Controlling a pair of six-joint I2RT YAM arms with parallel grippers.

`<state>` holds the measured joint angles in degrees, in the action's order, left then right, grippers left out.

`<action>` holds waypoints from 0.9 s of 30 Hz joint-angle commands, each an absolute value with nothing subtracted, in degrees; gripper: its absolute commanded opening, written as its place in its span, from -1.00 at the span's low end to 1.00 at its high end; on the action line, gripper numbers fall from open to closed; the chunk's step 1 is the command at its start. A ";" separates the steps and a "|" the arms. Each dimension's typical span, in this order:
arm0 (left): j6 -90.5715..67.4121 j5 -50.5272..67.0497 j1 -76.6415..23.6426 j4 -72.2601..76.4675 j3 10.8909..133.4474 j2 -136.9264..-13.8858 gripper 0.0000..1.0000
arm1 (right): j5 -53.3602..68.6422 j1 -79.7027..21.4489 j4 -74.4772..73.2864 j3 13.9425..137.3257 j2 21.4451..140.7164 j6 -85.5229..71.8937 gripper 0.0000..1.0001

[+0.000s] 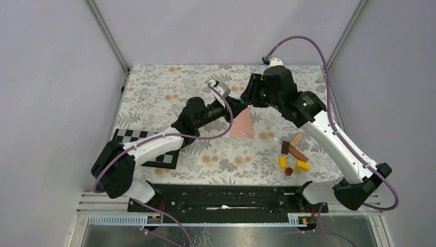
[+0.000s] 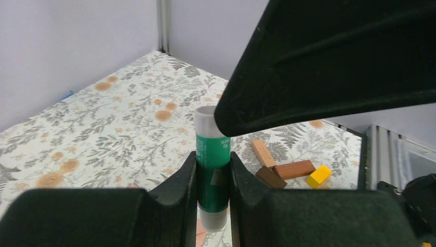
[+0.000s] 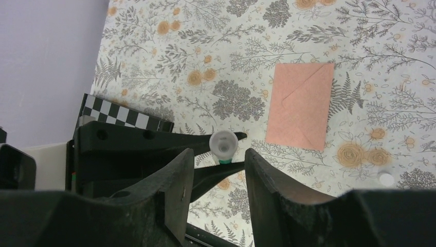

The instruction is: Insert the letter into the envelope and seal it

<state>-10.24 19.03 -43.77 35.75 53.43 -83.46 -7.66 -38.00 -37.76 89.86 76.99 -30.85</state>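
The salmon-pink envelope [image 1: 241, 125] lies flat on the floral cloth, flap folded down; it also shows in the right wrist view [image 3: 301, 105]. No letter shows. My left gripper [image 2: 213, 180] is shut on a green glue stick [image 2: 213, 170] with white ends and holds it upright above the cloth, near the far end of the envelope [image 1: 232, 107]. My right gripper [image 3: 220, 159] is open and empty, straight above the stick's white top [image 3: 222, 144], one finger on each side and not touching it. In the top view the right gripper [image 1: 250, 93] hovers at the left one's tip.
A checkerboard [image 1: 154, 149] lies at the near left under the left arm. Several wooden blocks [image 1: 293, 154], brown, tan and yellow, lie at the near right, also in the left wrist view [image 2: 288, 167]. A small white round thing [image 3: 385, 179] lies near the envelope.
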 commanded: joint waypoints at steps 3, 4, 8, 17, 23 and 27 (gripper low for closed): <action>-7.04 15.14 -44.58 37.78 53.78 -81.31 -1.00 | -12.02 -39.07 -38.10 92.19 77.27 -30.32 -0.09; -6.99 15.23 -44.68 37.78 53.85 -81.38 -1.00 | -12.16 -39.05 -38.13 92.27 77.40 -30.29 -0.09; -6.94 15.25 -45.12 37.72 53.79 -81.39 -1.00 | -12.32 -39.05 -37.42 92.63 78.23 -30.15 -0.14; -6.87 14.69 -45.53 37.97 53.61 -81.65 -1.00 | -11.99 -39.04 -37.05 93.59 79.89 -30.27 -0.34; -11.05 17.28 -44.51 37.78 53.88 -81.71 -1.00 | -9.58 -38.98 -36.40 93.28 80.47 -26.61 -0.60; -24.23 32.21 -39.29 40.38 53.82 -81.33 -1.00 | 2.21 -36.46 -32.66 91.10 78.36 -19.92 -0.64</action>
<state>-12.34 19.00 -43.46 35.70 53.43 -83.42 -8.49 -38.33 -37.58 91.02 79.99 -27.11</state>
